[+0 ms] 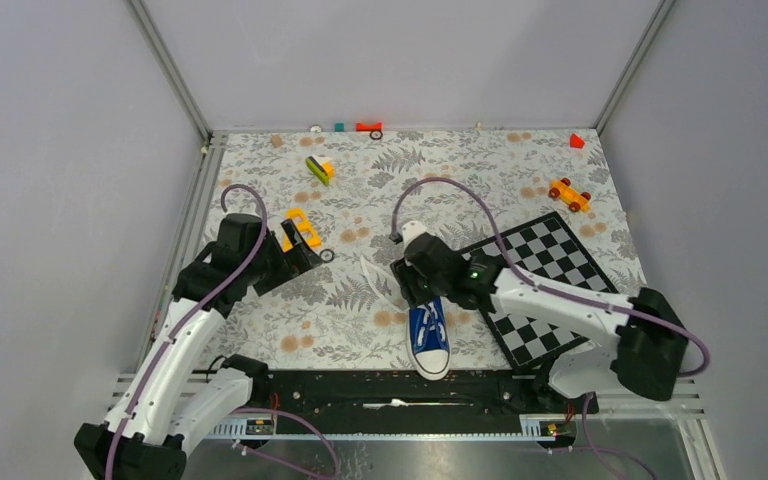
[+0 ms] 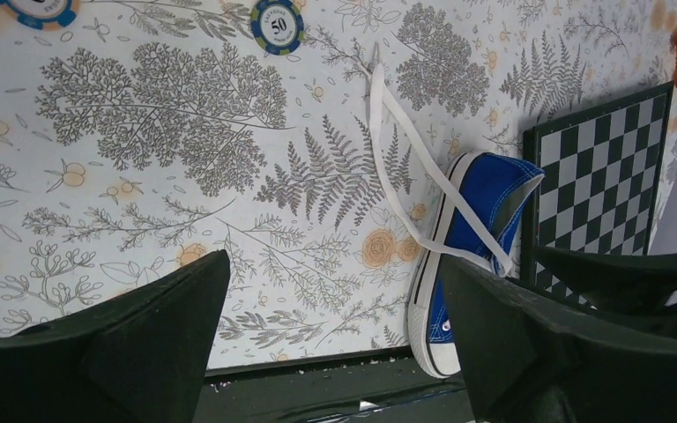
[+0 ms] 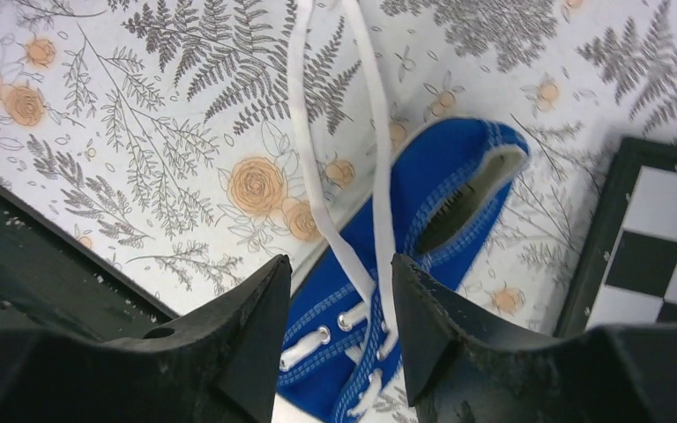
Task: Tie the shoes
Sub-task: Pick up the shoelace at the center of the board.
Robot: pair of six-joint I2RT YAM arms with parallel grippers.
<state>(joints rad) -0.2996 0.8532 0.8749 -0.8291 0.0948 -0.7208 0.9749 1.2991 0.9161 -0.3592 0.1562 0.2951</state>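
The blue sneaker lies by the middle of the table's near edge. Its long axis runs near-to-far, with the white toe cap at the edge of the floral cloth and the heel opening toward the back wall. Its 2 white laces trail from the eyelets out over the cloth to the far left. The right gripper hangs over the eyelets with its jaws partly apart; both strands lie below them, neither pinched. The left gripper stands wide open, well apart to the left. A chessboard lies just beside the shoe's right, and open cloth lies on its left. An orange toy car sits near the far right. Grey walls enclose the table.
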